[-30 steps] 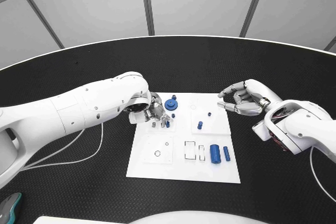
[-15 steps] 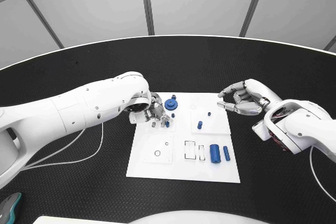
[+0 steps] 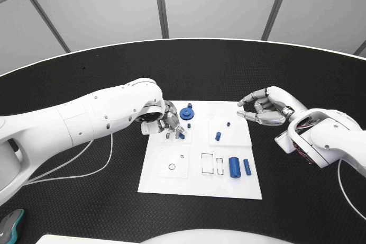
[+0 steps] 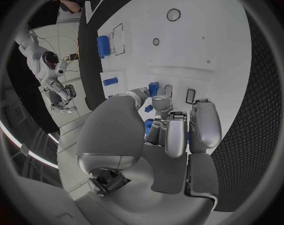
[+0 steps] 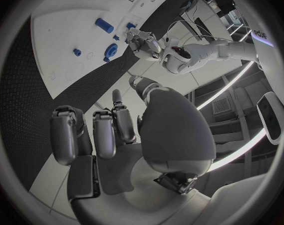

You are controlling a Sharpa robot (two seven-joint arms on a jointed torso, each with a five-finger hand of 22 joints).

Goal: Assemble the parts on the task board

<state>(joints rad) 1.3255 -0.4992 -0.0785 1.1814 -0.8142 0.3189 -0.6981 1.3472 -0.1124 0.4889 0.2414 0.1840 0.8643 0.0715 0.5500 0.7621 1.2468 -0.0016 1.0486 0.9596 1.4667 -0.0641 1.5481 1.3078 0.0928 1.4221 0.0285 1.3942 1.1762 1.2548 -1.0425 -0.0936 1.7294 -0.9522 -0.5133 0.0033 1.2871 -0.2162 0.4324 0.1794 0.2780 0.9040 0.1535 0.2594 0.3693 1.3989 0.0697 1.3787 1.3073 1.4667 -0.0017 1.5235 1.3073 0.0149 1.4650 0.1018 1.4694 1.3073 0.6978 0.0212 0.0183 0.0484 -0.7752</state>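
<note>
White glossy arms (image 3: 84,119), silver hands (image 3: 263,107), white cables (image 3: 103,162).

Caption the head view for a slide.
Left hand works over the task board; right hand hovers beside it.

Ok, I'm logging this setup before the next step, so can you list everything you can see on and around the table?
Table: one, black, round, under everything.
Task board: one, white plate, middle of the table between the two hands.
Round part: one, blue, far end of the board, beside the left hand.
Small pegs: several, blue, on the far half of the board; exact number hard to tell.
Cylinder parts: two, blue, lying side by side near the board's right edge.
Cables: thin, white, on the table to the left of the board.
Left hand: silver, over the board's far left corner, fingertips at a small blue part.
Right hand: silver, fingers curled, holding nothing, just off the board's far right corner.
</note>
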